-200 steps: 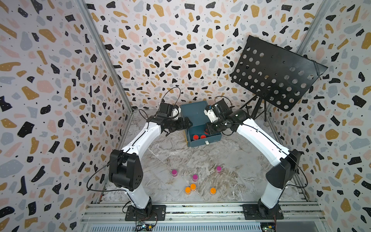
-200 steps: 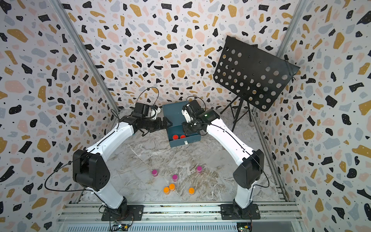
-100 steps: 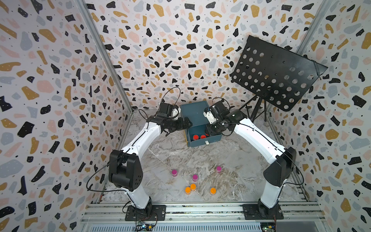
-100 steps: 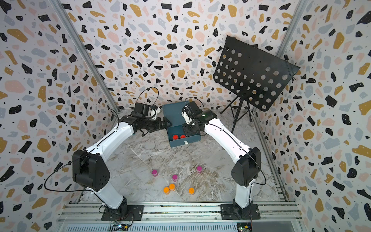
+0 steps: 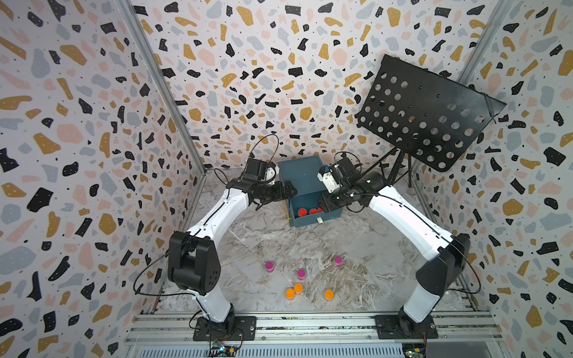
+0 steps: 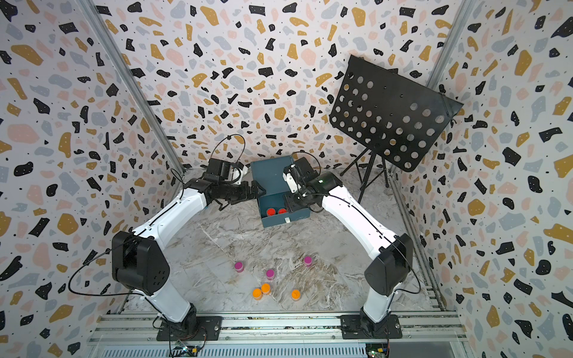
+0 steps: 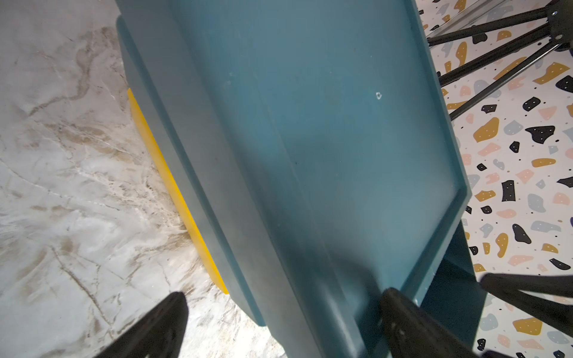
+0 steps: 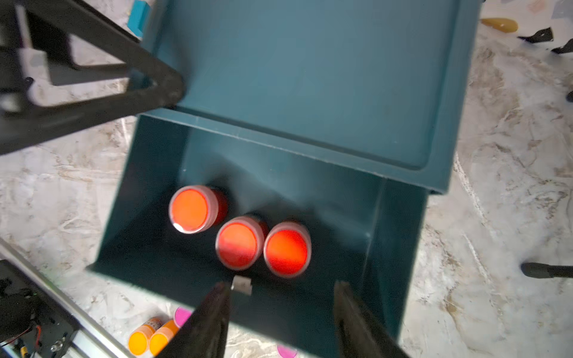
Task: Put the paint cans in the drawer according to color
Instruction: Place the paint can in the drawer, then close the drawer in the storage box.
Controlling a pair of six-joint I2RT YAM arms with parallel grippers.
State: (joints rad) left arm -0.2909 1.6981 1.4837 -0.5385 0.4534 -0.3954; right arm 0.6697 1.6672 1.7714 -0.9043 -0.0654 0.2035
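The teal drawer [image 5: 299,178] box stands at the back, its top drawer [image 8: 397,235] pulled out. Three red paint cans [image 8: 189,209] [image 8: 237,243] [image 8: 286,249] stand upright inside it. My right gripper [image 8: 280,283] hovers open just above the drawer's front wall beside the white pull tab [image 8: 242,285], holding nothing. My left gripper [image 7: 283,300] is open wide, straddling the box's left top edge [image 5: 286,190]; one finger [image 7: 393,297] is over the lid, the other beside the box. Three purple cans [image 5: 269,266] [image 5: 301,273] [image 5: 338,260] and three orange cans [image 5: 290,293] [image 5: 298,287] [image 5: 328,294] stand on the floor in front.
A black perforated music stand [image 5: 428,114] on tripod legs [image 5: 400,173] rises at the back right, close to the box. A small cyan block [image 8: 141,14] lies to the left of the box. Patterned walls enclose three sides; a metal rail [image 5: 285,322] runs along the front.
My right gripper's jaws have spread apart over the open drawer, and a third red can now stands free among the others. The left arm has not moved.
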